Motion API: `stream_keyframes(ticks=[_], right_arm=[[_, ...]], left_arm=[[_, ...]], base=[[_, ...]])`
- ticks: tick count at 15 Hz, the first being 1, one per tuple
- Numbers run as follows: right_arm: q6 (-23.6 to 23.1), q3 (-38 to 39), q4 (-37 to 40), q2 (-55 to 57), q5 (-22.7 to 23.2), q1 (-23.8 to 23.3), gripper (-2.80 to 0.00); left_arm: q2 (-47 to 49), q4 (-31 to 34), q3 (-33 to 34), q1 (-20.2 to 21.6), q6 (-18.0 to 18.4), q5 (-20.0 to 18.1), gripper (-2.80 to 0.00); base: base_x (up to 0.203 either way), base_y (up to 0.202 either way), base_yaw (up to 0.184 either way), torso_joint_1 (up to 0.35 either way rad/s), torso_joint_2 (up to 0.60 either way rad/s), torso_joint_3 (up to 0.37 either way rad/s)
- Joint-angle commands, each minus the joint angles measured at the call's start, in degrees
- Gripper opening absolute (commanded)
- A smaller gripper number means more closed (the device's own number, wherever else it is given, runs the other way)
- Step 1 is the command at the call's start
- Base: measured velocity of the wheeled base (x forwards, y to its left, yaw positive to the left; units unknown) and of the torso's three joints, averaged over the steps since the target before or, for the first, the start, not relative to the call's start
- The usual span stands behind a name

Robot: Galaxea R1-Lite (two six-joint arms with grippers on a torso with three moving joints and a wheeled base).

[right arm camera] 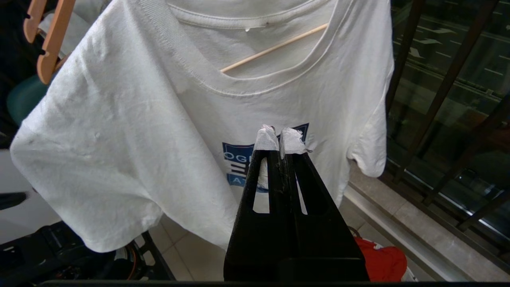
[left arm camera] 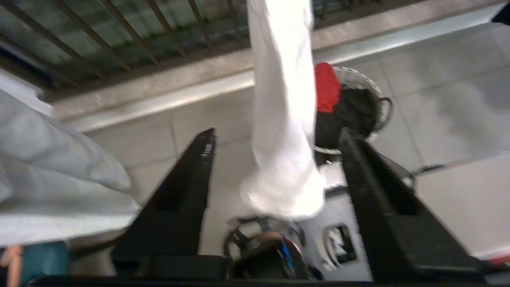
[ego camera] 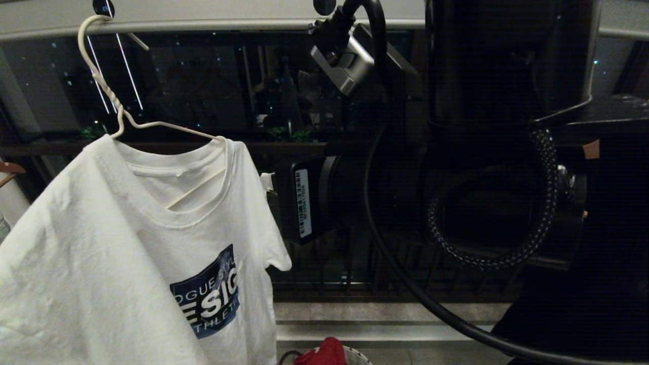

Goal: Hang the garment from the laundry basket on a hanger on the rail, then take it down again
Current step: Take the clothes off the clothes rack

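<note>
Left gripper (left arm camera: 275, 135), fingers spread wide and empty, with the garment (left arm camera: 283, 119) hanging loose between them. Beyond it, the laundry basket (left arm camera: 374, 89) holds red cloth (left arm camera: 326, 87). Right gripper (right arm camera: 279, 137), closed and empty, faces the garment's chest print.

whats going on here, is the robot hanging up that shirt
The white T-shirt now hangs on the thin white wire hanger, hooked over the pale grey rail. The left end effector stands open with the shirt's edge hanging between its fingers, gripping nothing. The right end effector is shut and empty, in front of the chest print. Below, the laundry basket holds a red cloth and a black garment.
</note>
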Motion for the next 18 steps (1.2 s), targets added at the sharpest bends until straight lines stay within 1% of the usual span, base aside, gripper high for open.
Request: stream_keyframes(ticks=[1, 5, 6, 9, 12, 15, 18], right_arm=[[0.1, 0.0, -0.1, -0.1, 0.0, 0.0, -2.80], [0.1, -0.1, -0.2, -0.1, 0.0, -0.1, -2.80], [0.1, -0.2, -0.2, -0.1, 0.0, -0.3, -2.80], [0.0, -0.2, -0.3, -0.1, 0.0, -0.4, -2.80], [0.0, -0.2, -0.3, -0.1, 0.0, -0.5, -2.80], [-0.1, -0.2, -0.3, 0.0, 0.0, -0.5, -2.80], [-0.1, -0.2, -0.3, 0.0, 0.0, -0.5, -2.80]], left_arm=[[1.0, -5.2, 3.8, 0.6, 0.7, 0.0, 0.00], [1.7, -10.5, 9.2, 0.7, 0.8, -0.1, 0.00], [1.8, -10.8, 9.8, 0.7, 0.8, -0.2, -2.80], [2.4, -13.0, 10.9, 0.7, 0.9, -1.4, -2.80], [4.1, -21.3, 15.5, 0.6, 1.4, -1.7, -2.80], [4.5, -22.0, 16.4, 0.6, 1.3, -2.5, -2.80], [3.3, -21.4, 16.4, 0.6, 1.1, -2.5, -2.80]], base=[[0.000, 0.000, 0.000, 0.000, 0.00, 0.000], [0.000, 0.000, 0.000, 0.000, 0.00, 0.000], [0.000, 0.000, 0.000, 0.000, 0.00, 0.000], [0.000, 0.000, 0.000, 0.000, 0.00, 0.000], [0.000, 0.000, 0.000, 0.000, 0.00, 0.000], [0.000, 0.000, 0.000, 0.000, 0.00, 0.000], [0.000, 0.000, 0.000, 0.000, 0.00, 0.000]])
